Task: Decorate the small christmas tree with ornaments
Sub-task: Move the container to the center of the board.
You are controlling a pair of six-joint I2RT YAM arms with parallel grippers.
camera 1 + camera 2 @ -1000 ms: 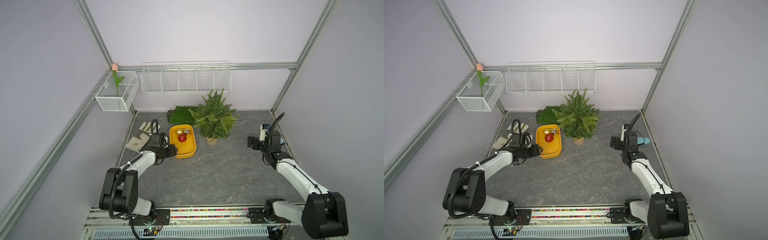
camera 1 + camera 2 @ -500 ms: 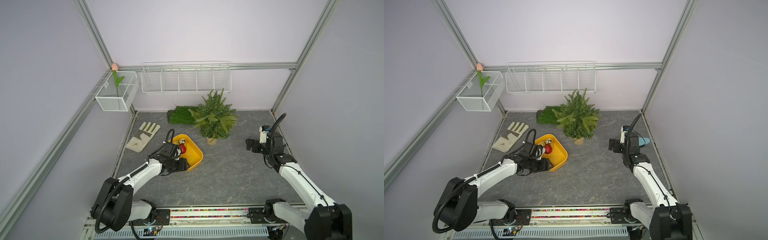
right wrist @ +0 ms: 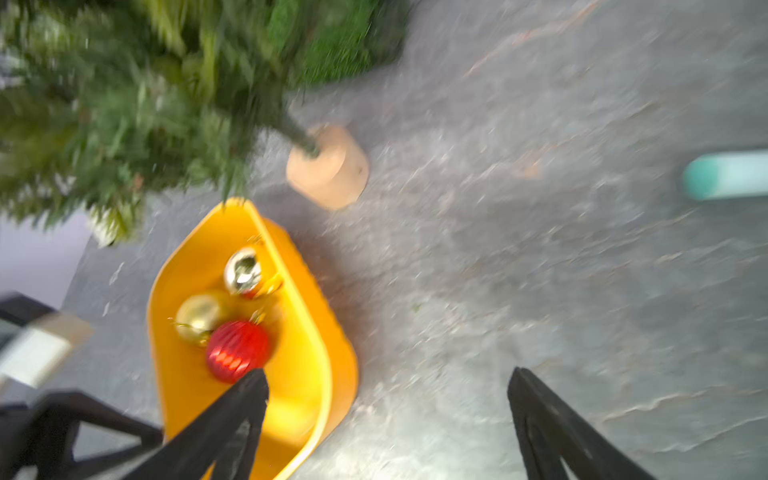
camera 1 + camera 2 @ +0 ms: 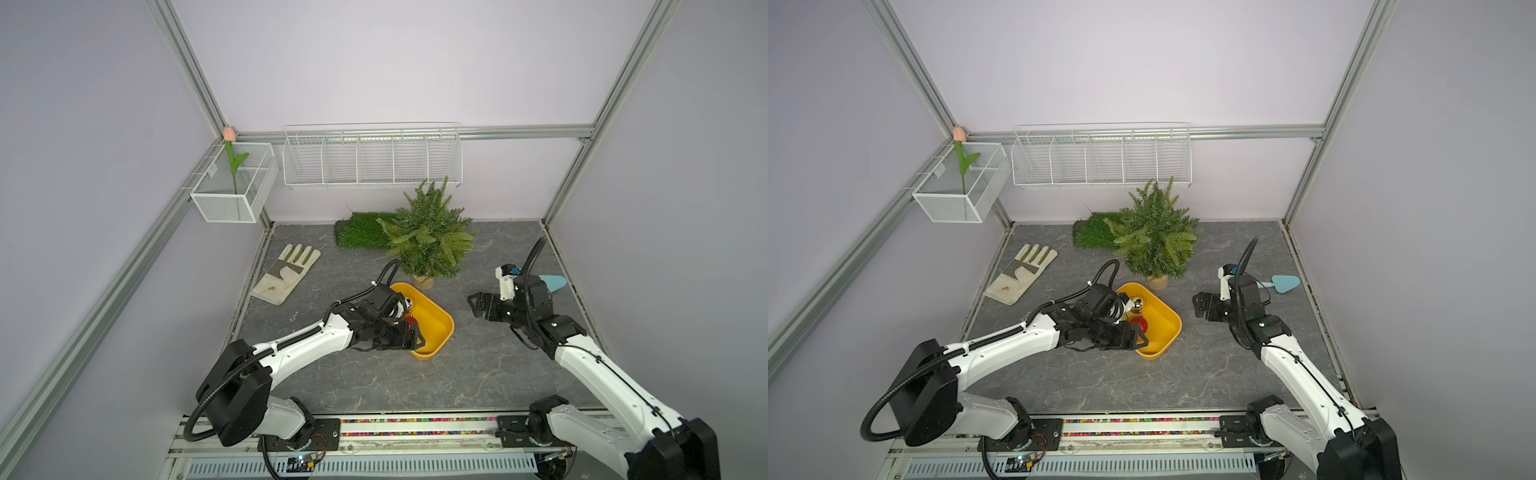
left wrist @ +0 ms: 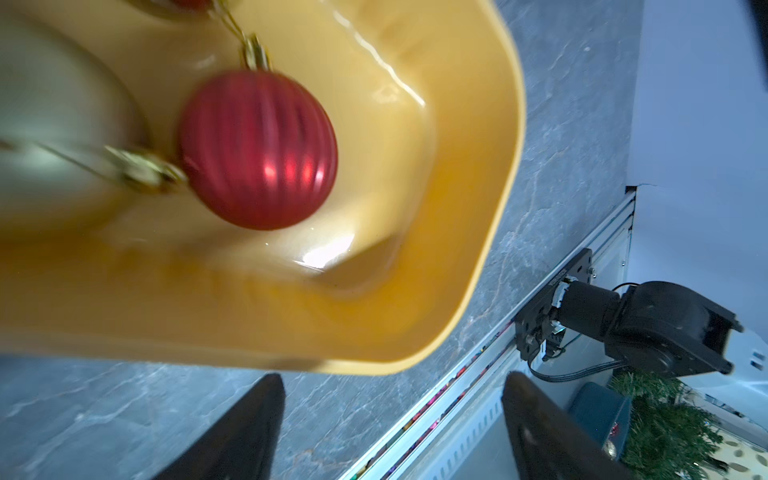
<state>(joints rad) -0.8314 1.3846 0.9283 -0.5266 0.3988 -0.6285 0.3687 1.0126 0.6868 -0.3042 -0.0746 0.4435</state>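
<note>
Table (image 4: pixel 353 382): grey, marbled slab, walled at the back and both sides. Five things sit directly on it.

- Turf (image 4: pixel 359 235): flat green mat against the back wall, its right end hidden by branches.
- Tree (image 4: pixel 428 237): upright just in front of the turf on a pale round base.
- Tray (image 4: pixel 434 330): yellow, mid-table, set diagonal to the edges, far corner near the tree's base but apart from it.
- Glove (image 4: pixel 286 274): pale, flat by the left edge, fingers toward the back wall.
- Scoop (image 4: pixel 1285 283): light blue, by the right edge.

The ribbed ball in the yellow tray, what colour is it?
The ball is red, with a gold cap. The left wrist view shows it best.
</note>
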